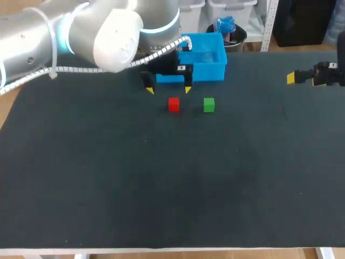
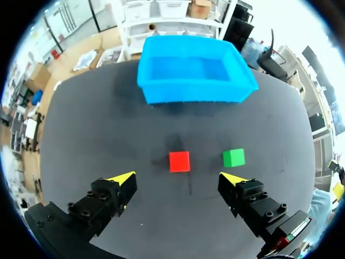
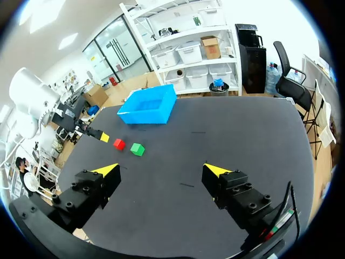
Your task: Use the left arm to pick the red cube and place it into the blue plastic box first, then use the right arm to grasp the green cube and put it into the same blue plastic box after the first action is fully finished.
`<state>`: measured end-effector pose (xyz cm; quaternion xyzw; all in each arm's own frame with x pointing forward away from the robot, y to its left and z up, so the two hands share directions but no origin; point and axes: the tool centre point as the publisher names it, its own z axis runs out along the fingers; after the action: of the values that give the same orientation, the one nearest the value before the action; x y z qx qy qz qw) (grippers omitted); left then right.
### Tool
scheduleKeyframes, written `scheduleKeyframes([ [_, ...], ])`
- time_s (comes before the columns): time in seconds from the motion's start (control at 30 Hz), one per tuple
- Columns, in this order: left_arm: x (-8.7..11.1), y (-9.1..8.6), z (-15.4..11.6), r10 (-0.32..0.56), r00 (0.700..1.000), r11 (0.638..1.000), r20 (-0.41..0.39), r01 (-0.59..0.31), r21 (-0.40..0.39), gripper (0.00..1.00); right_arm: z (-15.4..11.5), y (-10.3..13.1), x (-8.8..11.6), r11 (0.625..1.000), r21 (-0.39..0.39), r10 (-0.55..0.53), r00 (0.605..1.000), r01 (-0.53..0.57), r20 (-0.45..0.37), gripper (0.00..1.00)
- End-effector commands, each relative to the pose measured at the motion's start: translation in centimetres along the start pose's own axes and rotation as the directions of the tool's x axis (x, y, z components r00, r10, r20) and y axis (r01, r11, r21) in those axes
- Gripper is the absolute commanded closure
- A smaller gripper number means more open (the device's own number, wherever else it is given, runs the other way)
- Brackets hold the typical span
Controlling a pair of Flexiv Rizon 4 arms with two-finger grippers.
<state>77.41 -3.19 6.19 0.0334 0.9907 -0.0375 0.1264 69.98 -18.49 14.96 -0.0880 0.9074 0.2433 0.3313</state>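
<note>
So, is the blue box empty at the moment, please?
Empty: the blue box shows a bare floor in the left wrist view, and the red cube and green cube lie on the table outside it.
</note>
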Motion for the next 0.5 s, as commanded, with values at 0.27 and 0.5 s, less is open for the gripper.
scheduleKeyframes([
  [0.27, 1.1, -0.1, 3.9, -0.015, 1.0, 1.0, -0.009, 0.015, -0.022, 0.0, 0.0, 0.0, 0.0, 1.0, 0.0, -0.001, 1.0, 0.001, -0.001, 0.0],
  [0.5, 0.5, -0.4, 4.9, -0.032, 0.999, 0.999, -0.011, 0.032, -0.032, 0.0, 0.0, 0.0, 0.0, 1.0, 0.0, -0.001, 1.0, 0.001, -0.001, 0.0],
])
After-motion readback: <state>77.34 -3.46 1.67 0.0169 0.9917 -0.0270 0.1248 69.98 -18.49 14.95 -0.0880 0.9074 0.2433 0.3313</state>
